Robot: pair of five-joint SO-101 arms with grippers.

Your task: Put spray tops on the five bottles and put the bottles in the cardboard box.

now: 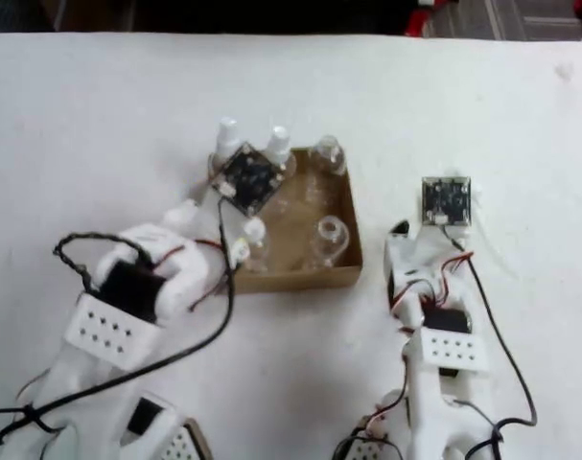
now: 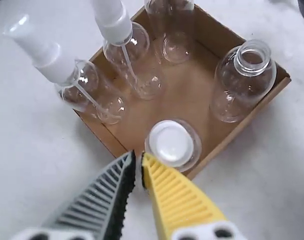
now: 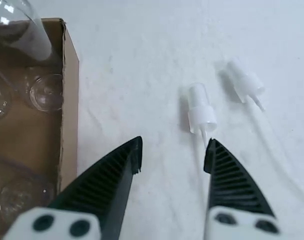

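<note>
High view: the box holds five bottles. The left arm sits at its left side, the right arm just right of it.

Left wrist view: the left claw is closed to a sliver and empty, beside a capped bottle.

Right wrist view: the right claw gapes wide and empty over the table. A spray top lies near its tips.

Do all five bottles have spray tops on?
No: two bottles in the box have open necks, and two spray tops lie on the table.
</note>
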